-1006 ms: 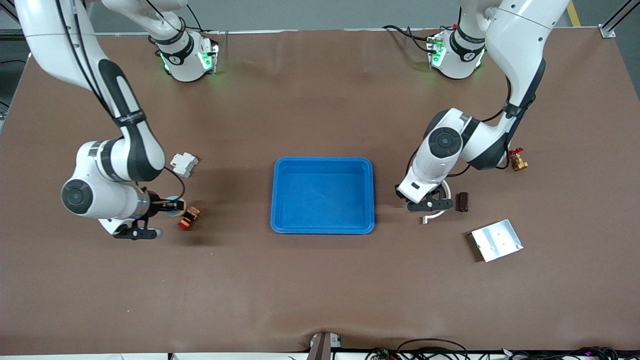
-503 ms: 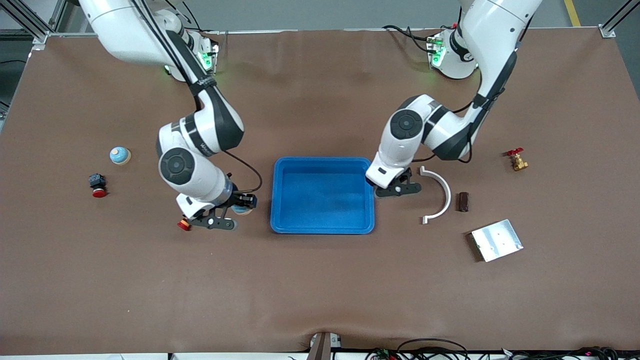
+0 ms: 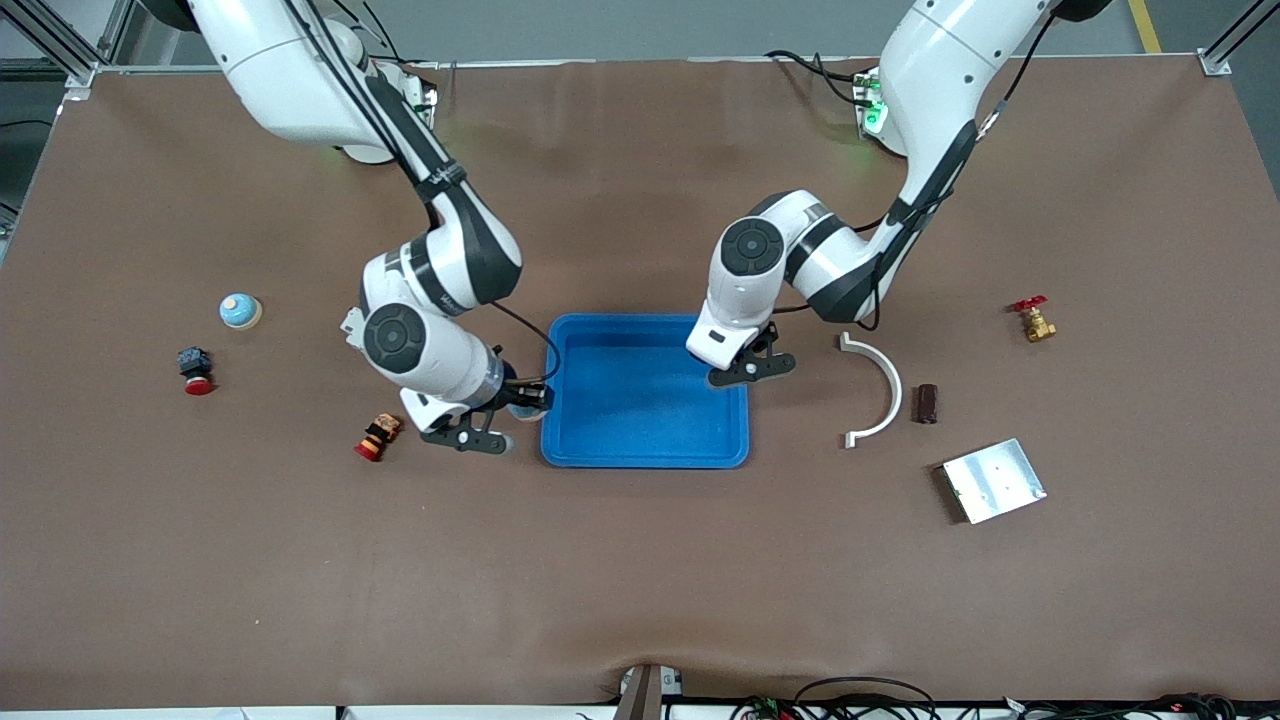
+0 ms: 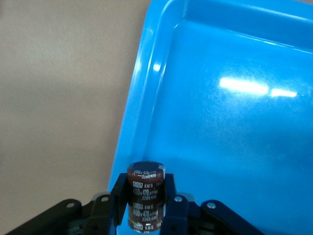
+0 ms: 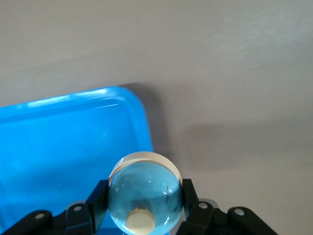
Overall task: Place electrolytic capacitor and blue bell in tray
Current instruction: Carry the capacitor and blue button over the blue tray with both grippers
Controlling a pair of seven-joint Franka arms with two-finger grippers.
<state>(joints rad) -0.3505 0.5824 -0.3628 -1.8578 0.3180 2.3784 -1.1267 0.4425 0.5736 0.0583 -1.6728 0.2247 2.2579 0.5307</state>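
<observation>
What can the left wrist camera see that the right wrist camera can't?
Only the left wrist view shows the left gripper shut on the electrolytic capacitor, a brown cylinder with white print, held over the tray's rim.

Only the right wrist view shows the right gripper shut on the blue bell, a shiny round dome with a pale button, held by a rounded tray corner.

Both show the bright blue tray with nothing lying in the part seen, and the brown table beside it.
</observation>
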